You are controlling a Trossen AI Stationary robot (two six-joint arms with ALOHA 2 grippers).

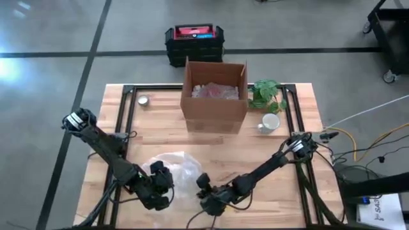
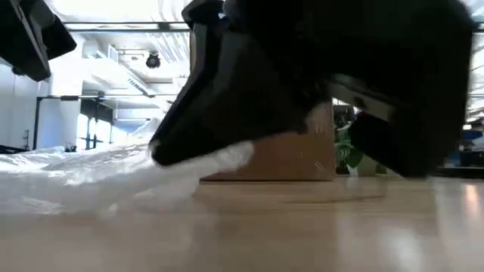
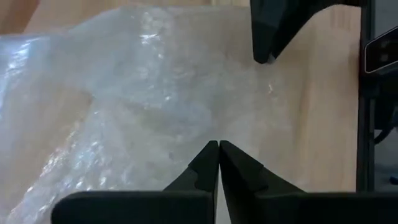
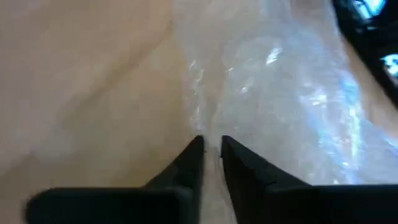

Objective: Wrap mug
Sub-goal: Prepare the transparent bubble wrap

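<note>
High view first: wooden table (image 1: pixel 211 144) with a sheet of clear bubble wrap (image 1: pixel 177 167) lying crumpled near the front edge, between the two arms. Left gripper (image 1: pixel 161 182) down at the wrap's front-left edge, right gripper (image 1: pixel 206 187) just beside its front-right edge. White mug (image 1: pixel 270 122) way off at the back right, upright, just beside the open cardboard box (image 1: pixel 214 96) and right in front of a small green plant (image 1: pixel 267 94). Well apart from the wrap and from both grippers, so nothing wrapped yet. Some pale packing stuff visible inside the box. Small round tin (image 1: pixel 144 100) sitting alone at the back left. Black and red crate (image 1: pixel 194 39) on the floor behind the table.

Left wrist view: fingers (image 3: pixel 202 168) pressed tight together, tips right at the edge of the bubble wrap (image 3: pixel 137 99). Looks pinched on the wrap but honestly can't tell for sure. Other arm's fingertip poking in across the sheet.

Right wrist view: fingers (image 4: pixel 186 163) nearly closed, just a thin slit between them, with the wrap (image 4: pixel 280 87) edge running up to that slit. Can't tell if any film is actually caught in there.

Low view: mostly blocked by a dark gripper body, crumpled wrap (image 2: pixel 113 170) lying on the tabletop under it, box (image 2: pixel 291 159) and plant (image 2: pixel 346 151) behind.
</note>
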